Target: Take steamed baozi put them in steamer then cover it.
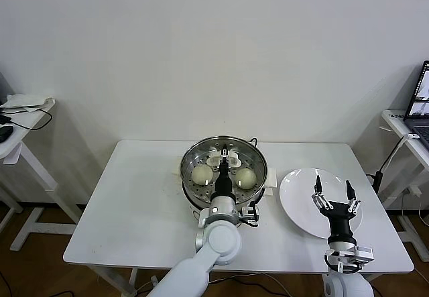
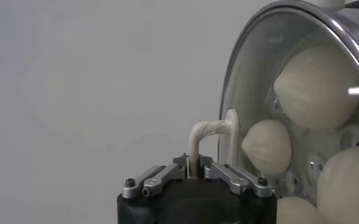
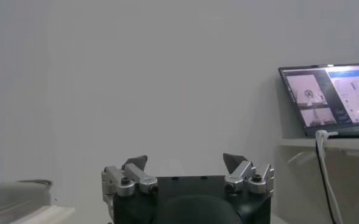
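1. Baozi lie inside the steamer, which stands mid-counter toward 12 o'clock. Two show plainly from the head view at the pot's 9 and 3 o'clock, and four pale rounds show through the glass in the left wrist view.
2. At the far 9 o'clock side, off the counter, a small side table carries dark cables. It has no part in the job.
3. The cover sits over the steamer, so I judge this to be the last step: lid placed, hand about to let go.
4. The left gripper reaches in from 6 o'clock. Its jaws lie close on either side of the cover's white handle, holding it in a narrow grip.
5. Next move, as I judge it: spread the jaws clear of the handle, then draw straight up and back toward 6 o'clock without dragging the lid off its seat.
6. At the steamer's 3 o'clock lies a white plate. The right gripper waits above its 5 o'clock rim, jaws spread wide, holding nothing.
7. Far out at 3 o'clock a laptop glows with open windows, but none of its text can be read. No brand or label is legible anywhere.
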